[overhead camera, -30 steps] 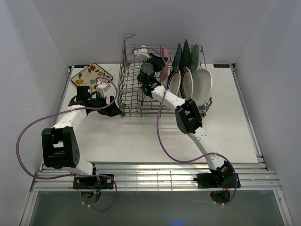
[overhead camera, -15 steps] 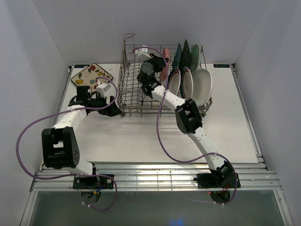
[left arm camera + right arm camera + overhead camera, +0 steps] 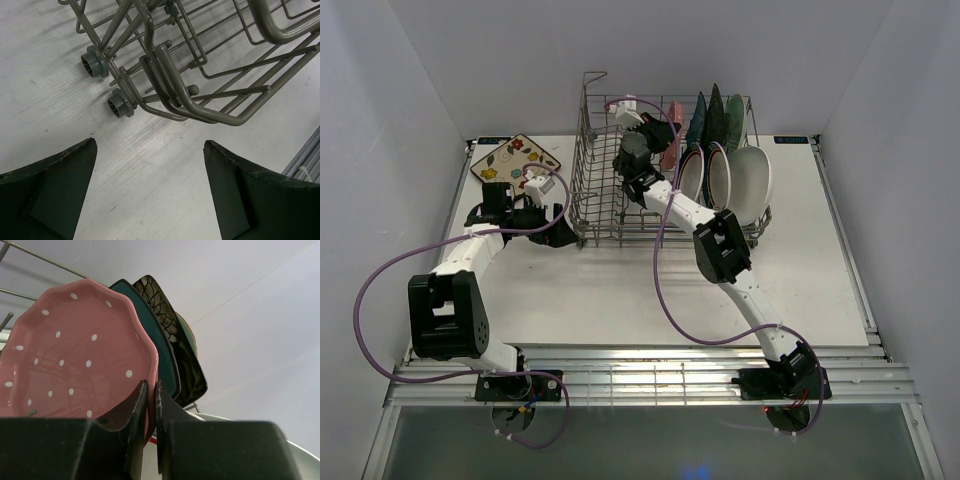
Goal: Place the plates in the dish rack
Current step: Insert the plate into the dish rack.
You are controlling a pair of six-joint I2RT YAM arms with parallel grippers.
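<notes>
At the pink plate (image 3: 75, 355) rim, right gripper (image 3: 151, 392) clamps.

White table (image 3: 620, 290) — the grey wire rack (image 3: 585, 180) stands on small wheels (image 3: 120, 104) toward the far edge, and a cream floral plate (image 3: 515, 158) lies flat near the far-left corner, apart from the rack.

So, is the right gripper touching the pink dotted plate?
Touching. The right wrist view shows the right gripper clamped on the pink dotted plate at its rim.

Lab test cell, bare white walls (image 3: 380, 150), white table (image 3: 620, 290)
</notes>
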